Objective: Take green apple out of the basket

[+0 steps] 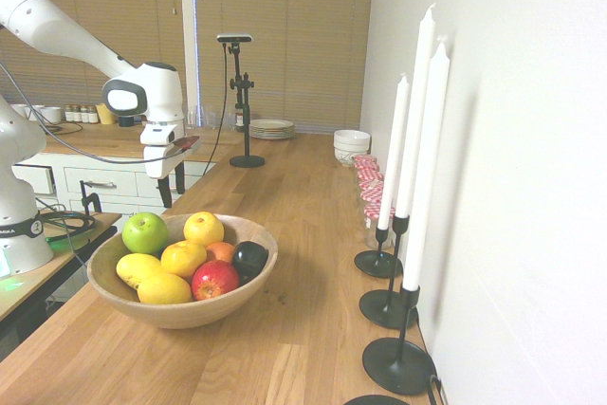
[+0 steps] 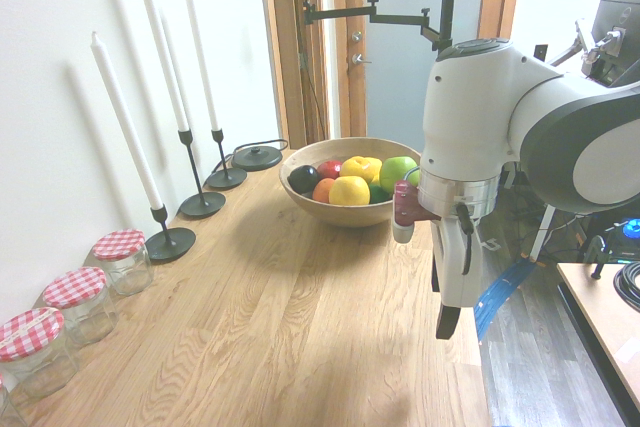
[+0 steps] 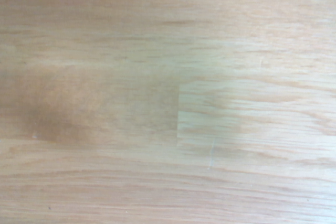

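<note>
Still shiny round green apple point(image 1: 144, 231) in smooth wood basket point(image 1: 204, 308).

I can make out only one bit of print from here — dark letters on the white base of the robot arm point(image 1: 17, 230) at the left edge of the first exterior view, cut off by the frame and too small for me to read with certainty. Nothing else I see carries a legible word, number or sign.
</note>
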`<state>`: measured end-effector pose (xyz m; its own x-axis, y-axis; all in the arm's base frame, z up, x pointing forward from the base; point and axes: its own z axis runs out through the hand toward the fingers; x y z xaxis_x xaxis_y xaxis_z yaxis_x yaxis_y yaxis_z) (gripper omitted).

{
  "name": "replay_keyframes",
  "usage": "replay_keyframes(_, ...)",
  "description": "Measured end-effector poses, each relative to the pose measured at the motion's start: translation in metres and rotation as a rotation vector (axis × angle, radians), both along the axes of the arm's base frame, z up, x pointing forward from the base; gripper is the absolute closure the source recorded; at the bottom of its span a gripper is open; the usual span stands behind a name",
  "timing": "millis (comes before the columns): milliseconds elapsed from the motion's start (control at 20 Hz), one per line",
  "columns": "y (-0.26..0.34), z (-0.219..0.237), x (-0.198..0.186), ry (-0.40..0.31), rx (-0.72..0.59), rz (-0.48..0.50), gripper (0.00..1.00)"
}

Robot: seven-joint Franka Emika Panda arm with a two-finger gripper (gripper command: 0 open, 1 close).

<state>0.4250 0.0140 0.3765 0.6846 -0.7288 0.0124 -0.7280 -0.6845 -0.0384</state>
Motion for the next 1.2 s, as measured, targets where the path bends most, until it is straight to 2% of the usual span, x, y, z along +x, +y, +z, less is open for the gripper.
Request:
replay_keyframes(300,-0.008,0.012,0.011,-0.028,-0.015,-0.018,0.00)
replay_keyframes(750,-0.092,0.101,0.052,-0.100,-0.044,-0.135,0.00)
replay_keyframes(950,-0.145,0.128,0.047,-0.115,-0.036,-0.204,0.00)
replay_keyframes(1200,-0.235,0.140,0.013,-0.125,-0.010,-0.306,0.00)
